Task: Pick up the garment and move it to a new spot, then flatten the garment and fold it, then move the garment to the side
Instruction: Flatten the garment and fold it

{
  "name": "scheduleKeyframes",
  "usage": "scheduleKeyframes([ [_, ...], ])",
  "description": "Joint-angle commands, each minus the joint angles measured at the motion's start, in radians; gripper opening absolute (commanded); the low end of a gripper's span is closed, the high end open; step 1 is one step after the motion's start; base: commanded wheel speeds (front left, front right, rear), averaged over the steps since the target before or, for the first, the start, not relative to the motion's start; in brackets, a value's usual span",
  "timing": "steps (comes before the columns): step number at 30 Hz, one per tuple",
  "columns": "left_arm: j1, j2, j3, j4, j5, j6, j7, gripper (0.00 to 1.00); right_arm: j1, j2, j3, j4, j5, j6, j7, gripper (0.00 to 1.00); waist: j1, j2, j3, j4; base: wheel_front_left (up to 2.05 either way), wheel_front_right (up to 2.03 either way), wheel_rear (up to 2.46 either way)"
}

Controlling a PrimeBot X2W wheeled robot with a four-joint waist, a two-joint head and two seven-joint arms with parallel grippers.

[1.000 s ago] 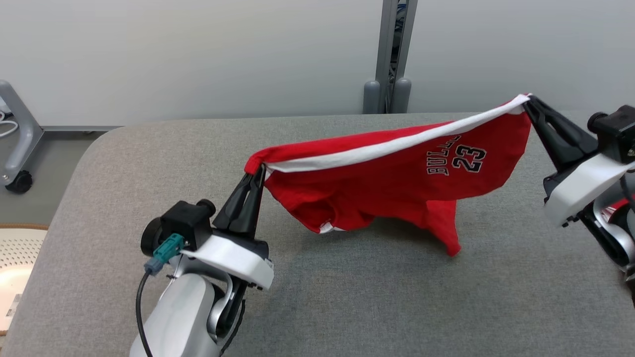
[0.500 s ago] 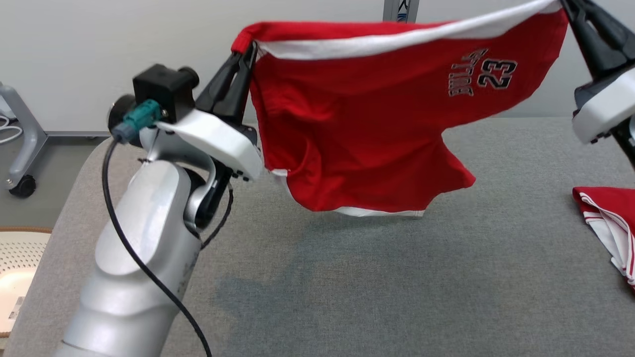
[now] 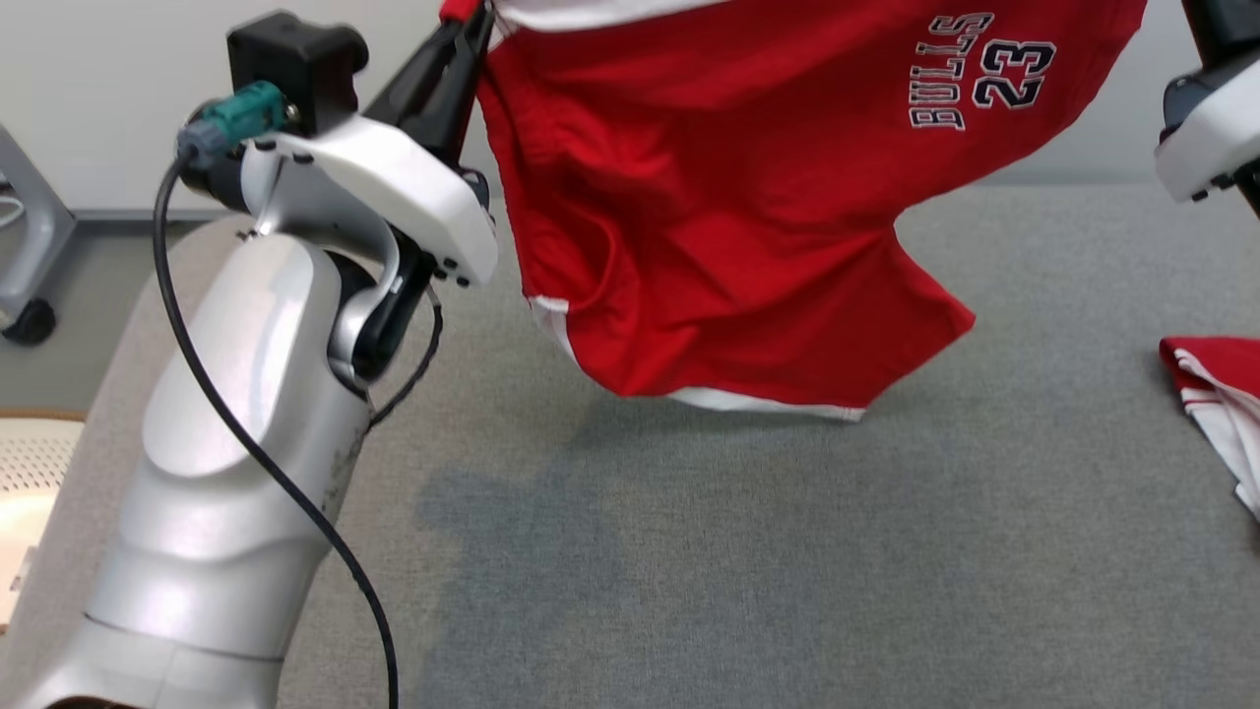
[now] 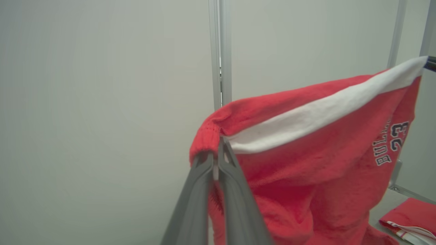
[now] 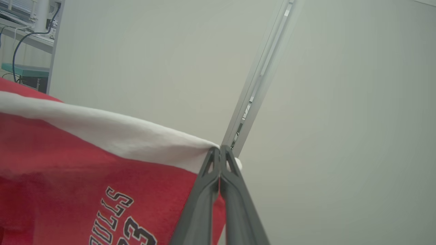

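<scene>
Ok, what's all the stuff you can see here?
shorts: one, red with white trim, held up over the table by its top corners
folded cloth: one, red and white, on the table's right edge
table: one, grey, under the shorts
wall: one, pale grey, behind
post: one, silver, against the wall
wheeled leg: one, grey, floor at far left
left arm: one, silver and white, jaws shut on the shorts' left corner
right arm: one, white and black, jaws shut on the right corner
</scene>
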Motion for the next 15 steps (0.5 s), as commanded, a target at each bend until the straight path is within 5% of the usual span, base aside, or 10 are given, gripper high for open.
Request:
scheduleKeyframes([
  [1, -0.033, 0.006, 0.002, 0.004, -0.003, -0.004, 0.003, 0.00, -0.020, 0.006, 0.004, 0.006, 0.017, 0.000, 0.004, 0.00, 0.0000, -0.0001, 0.042, -0.006, 0.00, 0.00, 0.00],
  [7, -0.173, 0.028, 0.022, 0.068, 0.001, 0.002, 0.023, 0.00, -0.197, 0.045, 0.077, 0.083, 0.052, 0.000, 0.050, 0.00, 0.0000, -0.0001, 0.204, -0.041, 0.00, 0.00, 0.00],
  [15, -0.494, 0.032, 0.036, 0.261, 0.038, 0.000, -0.040, 0.00, -0.585, 0.159, 0.102, 0.378, 0.092, 0.000, -0.013, 0.00, 0.0000, -0.0001, 0.399, -0.077, 0.00, 0.00, 0.00],
])
